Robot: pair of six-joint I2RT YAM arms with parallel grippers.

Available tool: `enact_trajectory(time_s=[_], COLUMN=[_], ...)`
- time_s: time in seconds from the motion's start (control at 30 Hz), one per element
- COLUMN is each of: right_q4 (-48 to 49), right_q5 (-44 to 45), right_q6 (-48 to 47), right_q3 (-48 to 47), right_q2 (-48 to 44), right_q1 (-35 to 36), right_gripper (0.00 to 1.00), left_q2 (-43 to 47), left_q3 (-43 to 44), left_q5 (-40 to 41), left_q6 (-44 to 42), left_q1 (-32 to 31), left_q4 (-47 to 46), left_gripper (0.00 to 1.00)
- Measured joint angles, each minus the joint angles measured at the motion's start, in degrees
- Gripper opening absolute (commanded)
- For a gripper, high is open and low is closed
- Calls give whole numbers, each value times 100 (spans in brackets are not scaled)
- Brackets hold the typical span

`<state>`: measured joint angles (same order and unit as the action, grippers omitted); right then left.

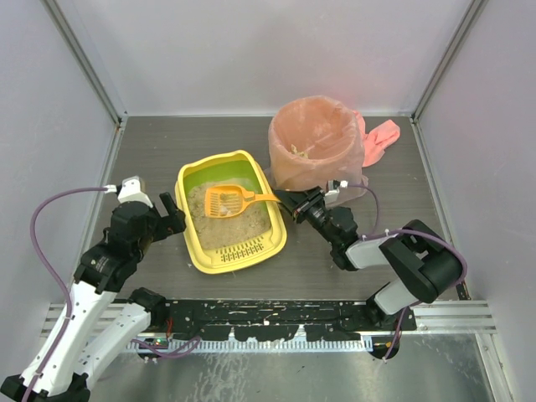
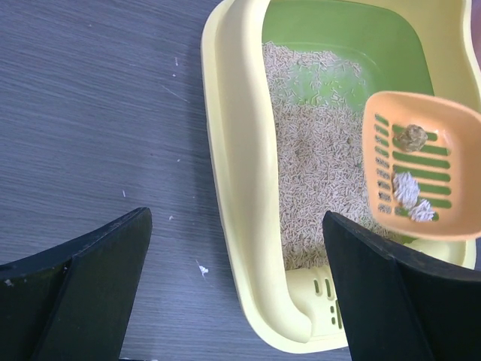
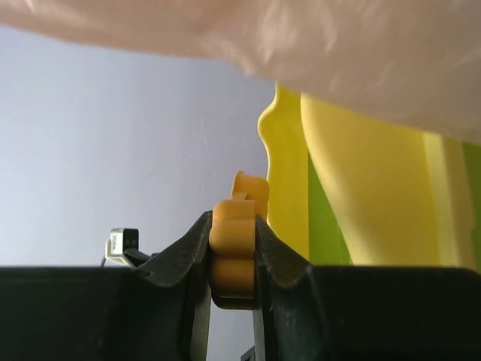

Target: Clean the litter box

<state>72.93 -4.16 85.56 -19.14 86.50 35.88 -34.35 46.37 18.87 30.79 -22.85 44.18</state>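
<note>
Above the litter box (image 1: 239, 251) at mid-table, beside the pink-lined bin (image 1: 301, 172), the right gripper (image 1: 283, 200) pinches the orange scoop (image 1: 224, 201) carrying a few clumps (image 2: 409, 188) not yet dumped, while the left gripper (image 1: 173, 213) hangs spread wide by the box's rim.

Black-and-white arms (image 1: 100, 266), purple cables (image 1: 33, 228) — left tool (image 2: 234, 216) black, wedge-fingered

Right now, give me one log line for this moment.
right gripper shut on scoop handle | scoop over litter box, clumps in it | left gripper open by box rim | scoop not yet over bin
</note>
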Motion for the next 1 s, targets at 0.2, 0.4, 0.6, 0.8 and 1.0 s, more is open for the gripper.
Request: enact_trajectory(time_s=[0.2, 0.4, 0.6, 0.8, 1.0], right_q4=[-155, -1027, -2031, -2918, -3261], right_q5=[-37, -87, -96, -420, -1145], right_q6=[-13, -179, -461, -592, -411], right_q3=[-61, -83, -337, -1029, -1543], right_q2=[-66, -1058, -2240, -2811, -2962], right_q1=[-57, -114, -483, -1517, -3174], right_gripper=[1, 1, 1, 1, 1], left_q2=[-2, -22, 26, 42, 111], left_q3=[-4, -7, -9, -22, -33], left_q5=[2, 4, 46, 44, 44], left_q6=[0, 2, 2, 9, 15], left_q1=[0, -2, -2, 0, -2], left_q4=[-11, -9, -2, 0, 26], left_gripper=[98, 98, 98, 98, 98])
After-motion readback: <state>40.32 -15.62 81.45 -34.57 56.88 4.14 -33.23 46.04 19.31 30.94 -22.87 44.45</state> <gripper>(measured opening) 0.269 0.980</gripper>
